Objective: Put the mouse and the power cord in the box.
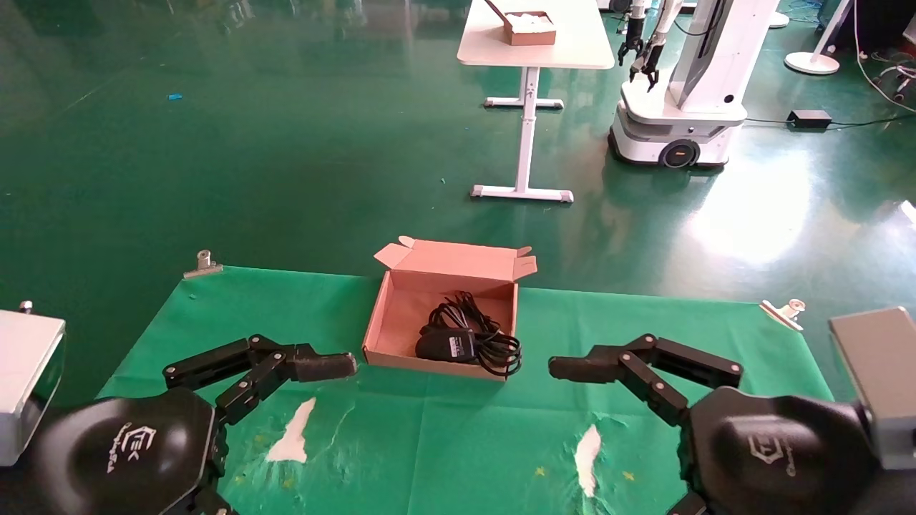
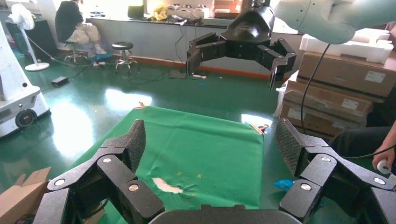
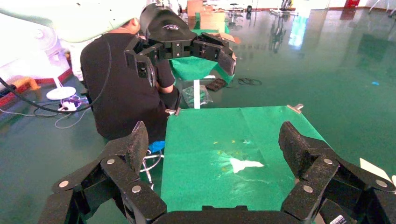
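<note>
The box (image 1: 401, 315) sits open on the green table (image 1: 215, 315). The power cord (image 1: 494, 343) lies inside, so the job looks done. The left tool (image 1: 336, 366) and right tool (image 1: 569, 368) hang released and empty, one beside each end.

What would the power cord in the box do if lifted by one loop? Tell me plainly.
The power cord lies in loose loops, so it would probably sag and trail rather than lift as one piece. Its chunky block end likely hangs lowest. One loop rests over the rim of the box, so it may snag there. Both tools are open and apart from it.
</note>
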Motion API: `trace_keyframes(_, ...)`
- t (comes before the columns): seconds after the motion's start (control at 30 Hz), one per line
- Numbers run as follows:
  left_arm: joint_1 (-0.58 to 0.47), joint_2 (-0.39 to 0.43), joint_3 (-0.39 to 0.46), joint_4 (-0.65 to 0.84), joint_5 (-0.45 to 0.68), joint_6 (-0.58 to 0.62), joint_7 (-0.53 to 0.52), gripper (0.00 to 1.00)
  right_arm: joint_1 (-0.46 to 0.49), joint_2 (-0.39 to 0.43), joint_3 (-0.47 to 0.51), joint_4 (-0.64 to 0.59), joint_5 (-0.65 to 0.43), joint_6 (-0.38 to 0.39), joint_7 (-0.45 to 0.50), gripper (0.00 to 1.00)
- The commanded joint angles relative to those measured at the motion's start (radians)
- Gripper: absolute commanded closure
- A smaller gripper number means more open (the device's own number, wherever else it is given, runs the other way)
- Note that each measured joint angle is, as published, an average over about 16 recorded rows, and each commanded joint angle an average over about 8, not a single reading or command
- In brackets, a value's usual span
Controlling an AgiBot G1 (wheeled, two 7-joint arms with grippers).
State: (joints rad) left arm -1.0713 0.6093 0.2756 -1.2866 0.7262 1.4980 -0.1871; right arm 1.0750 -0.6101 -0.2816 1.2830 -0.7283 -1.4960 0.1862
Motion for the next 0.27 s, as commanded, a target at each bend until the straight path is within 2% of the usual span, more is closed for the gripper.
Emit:
trace_keyframes(0.03,-0.001,0.001,0.001,0.001,0.002,-0.001,0.000,0.00,0.000,0.000,0.000,0.000,0.000,0.000,0.000,0.00)
trace_keyframes(0.27,-0.003,0.002,0.004,0.003,0.004,-0.003,-0.001,0.00,0.000,0.000,0.000,0.000,0.000,0.000,0.000,0.00)
